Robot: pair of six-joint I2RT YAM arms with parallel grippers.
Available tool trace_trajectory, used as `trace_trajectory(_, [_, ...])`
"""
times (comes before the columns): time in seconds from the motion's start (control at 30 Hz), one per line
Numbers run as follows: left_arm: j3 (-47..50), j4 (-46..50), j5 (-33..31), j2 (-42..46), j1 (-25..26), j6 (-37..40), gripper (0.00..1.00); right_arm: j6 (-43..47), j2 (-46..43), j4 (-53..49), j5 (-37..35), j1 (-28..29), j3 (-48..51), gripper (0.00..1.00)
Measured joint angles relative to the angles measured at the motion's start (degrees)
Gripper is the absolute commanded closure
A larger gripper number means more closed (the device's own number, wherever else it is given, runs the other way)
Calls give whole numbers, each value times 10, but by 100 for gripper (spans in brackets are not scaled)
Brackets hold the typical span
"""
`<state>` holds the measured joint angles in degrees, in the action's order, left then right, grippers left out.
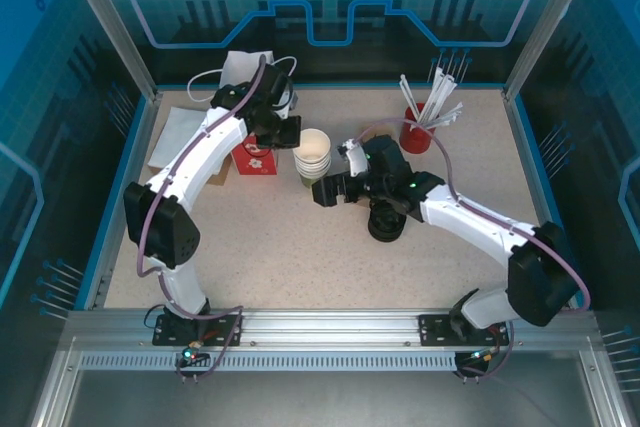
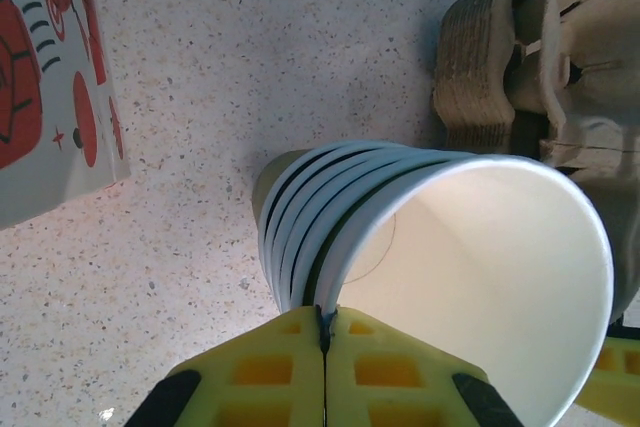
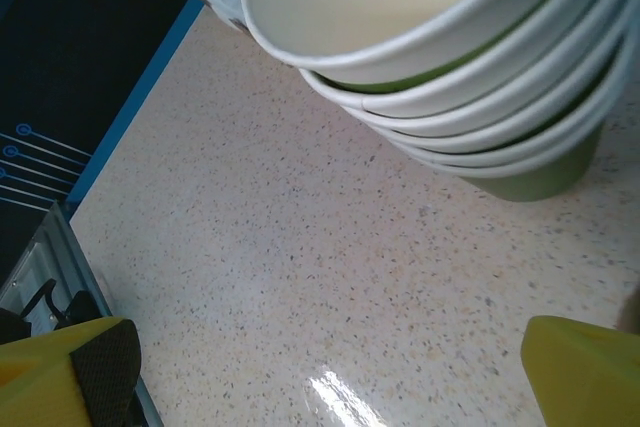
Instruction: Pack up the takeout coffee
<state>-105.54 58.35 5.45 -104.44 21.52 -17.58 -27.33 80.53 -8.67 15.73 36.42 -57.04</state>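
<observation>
Left of centre in the top view, the left hand (image 1: 288,134) grips the top paper cup (image 1: 313,144) of the green-walled stack (image 1: 311,175) on the desk (image 1: 270,247). Just right and lower, the right hand (image 1: 328,191) gapes wide, empty, beside the stack.

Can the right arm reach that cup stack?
Probably yes: the right gripper, jaws open, faces the cup stack with only tabletop between, though the left gripper pinches the top cup.

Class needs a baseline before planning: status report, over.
Left hand shut on top cup rim. Right hand open beside cup stack. Cup unlidded, nested in stack.
</observation>
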Motion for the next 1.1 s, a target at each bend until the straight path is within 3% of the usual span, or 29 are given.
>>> trace_trajectory(0.37, [-18,14,32,-17,-17,0,94,19,-31,-77,-3,-40,0,0])
trace_trajectory(0.57, [-39,24,50,-36,-19,-3,95,-9,-19,-69,3,-54,0,10])
trace_trajectory(0.9, [-86,50,56,-39,-19,-2,95,-46,0,-46,20,-92,-13,9])
trace_trajectory(1.1, [-121,70,50,-10,-19,0,94,-35,-34,-77,1,-116,-16,8])
